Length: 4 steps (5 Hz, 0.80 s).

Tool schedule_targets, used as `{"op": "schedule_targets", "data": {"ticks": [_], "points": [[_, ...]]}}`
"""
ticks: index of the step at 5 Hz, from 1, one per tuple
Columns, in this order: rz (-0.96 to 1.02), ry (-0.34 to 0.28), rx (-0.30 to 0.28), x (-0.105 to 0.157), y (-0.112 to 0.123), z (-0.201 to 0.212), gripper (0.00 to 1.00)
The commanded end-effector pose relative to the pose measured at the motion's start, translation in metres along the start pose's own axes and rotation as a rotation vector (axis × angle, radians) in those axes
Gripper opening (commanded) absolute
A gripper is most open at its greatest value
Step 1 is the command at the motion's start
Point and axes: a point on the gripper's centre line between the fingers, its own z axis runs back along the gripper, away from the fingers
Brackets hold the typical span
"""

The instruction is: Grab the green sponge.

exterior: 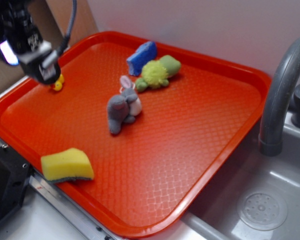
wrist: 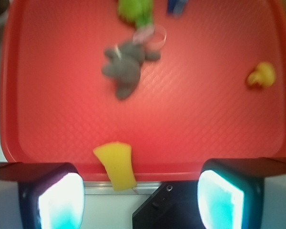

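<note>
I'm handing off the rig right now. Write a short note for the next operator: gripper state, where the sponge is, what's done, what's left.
Gripper: open, empty, held above the tray, clear of everything.
Green sponge: lies at the near left edge of the red tray, scouring layer down, partly overhanging the rim in the wrist view. It is apart from the grey plush rabbit, the plush turtle, the blue sponge and the small yellow duck.
Done: nothing gripped.
Left: move over the sponge, lower, close on it, lift.
</note>
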Motion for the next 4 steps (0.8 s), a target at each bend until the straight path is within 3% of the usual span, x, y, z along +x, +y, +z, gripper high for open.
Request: {"op": "schedule_targets", "data": {"ticks": [1,2,4], "points": [[-0.092,0.131,-0.006,-0.024,-0.022,-0.048,1.00],[-0.163,0.197,-0.024,-0.026,-0.028,-0.071,1.00],[-0.187,0.288,0.003,-0.023,-0.015,-0.104,1.00]]}}
